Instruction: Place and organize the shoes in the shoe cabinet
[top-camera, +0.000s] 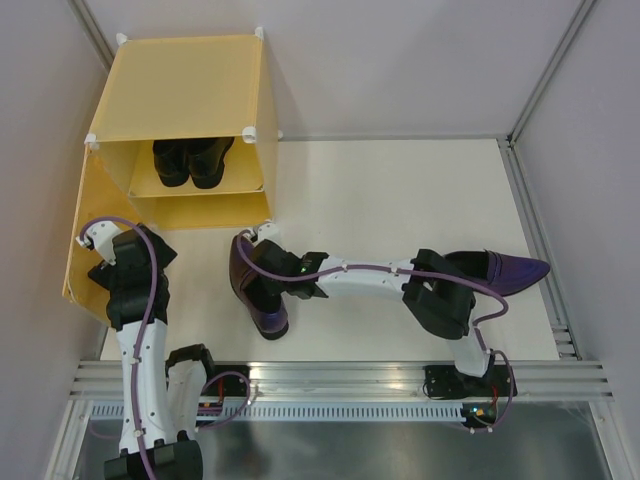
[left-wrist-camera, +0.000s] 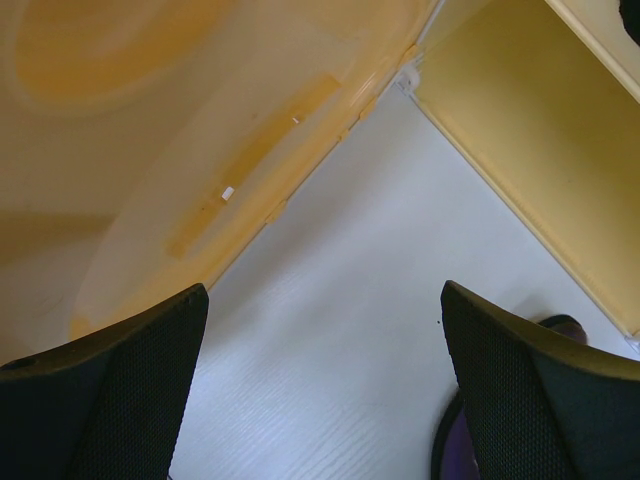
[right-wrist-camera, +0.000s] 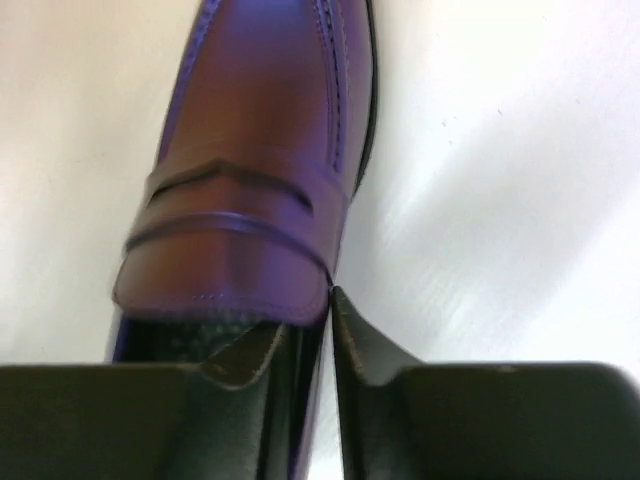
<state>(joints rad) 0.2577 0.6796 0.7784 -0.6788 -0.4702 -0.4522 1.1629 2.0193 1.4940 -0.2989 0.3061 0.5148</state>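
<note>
Gripping: shoe wall is pinched in nearly closed right pincer, for lifting.
Left pincer: held wide, empty, beside door, likely bracing it.

Overhead looks down; close right wrist view shares purple shoe.

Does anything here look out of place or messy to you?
Yes: the purple pair is split. One purple shoe lies at the table's right side, toe pointing right, far from its mate in front of the shoe cabinet, which holds the black pair neatly side by side.
</note>
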